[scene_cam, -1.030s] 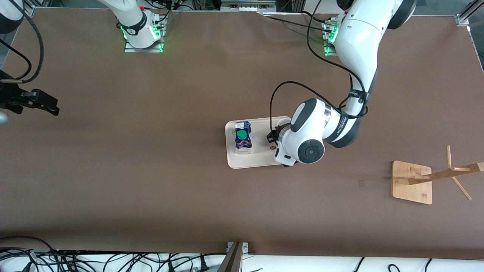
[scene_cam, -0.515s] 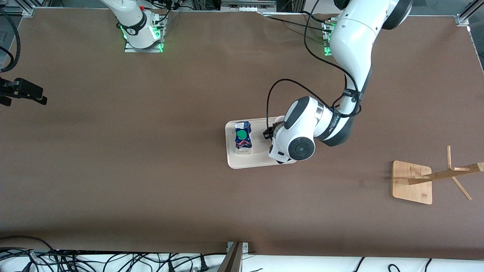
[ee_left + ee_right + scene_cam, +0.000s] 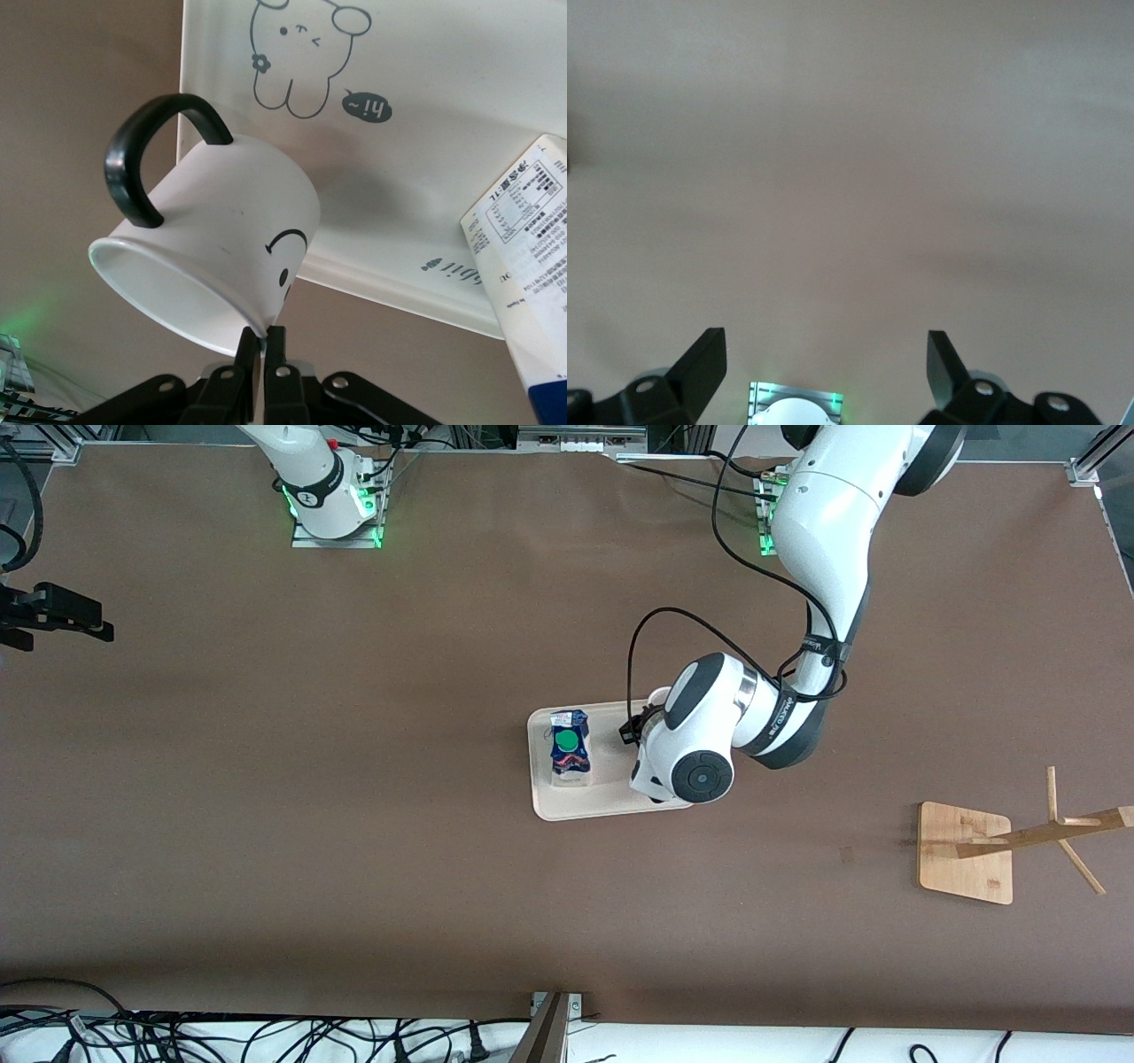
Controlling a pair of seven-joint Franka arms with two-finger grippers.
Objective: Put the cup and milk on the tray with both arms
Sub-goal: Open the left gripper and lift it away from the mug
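Note:
The cream tray (image 3: 585, 802) lies mid-table, and its bunny drawing shows in the left wrist view (image 3: 425, 106). The milk (image 3: 569, 746) stands on the tray at the end toward the right arm, and it also shows in the left wrist view (image 3: 532, 266). My left gripper (image 3: 263, 341) is shut on the rim of the white cup (image 3: 213, 230). It holds the cup tilted, black handle up, over the tray's edge at the left arm's end. In the front view the left wrist hides most of the cup. My right gripper (image 3: 97, 624) is open and empty over bare table (image 3: 824, 363).
A wooden stand base (image 3: 964, 853) with slanted pegs sits toward the left arm's end, nearer the front camera than the tray. Cables run along the table's near edge. The right arm's base (image 3: 332, 505) is at the top.
The left arm has carried the cup a little away from the front camera. The right gripper has drawn back toward its end of the table.

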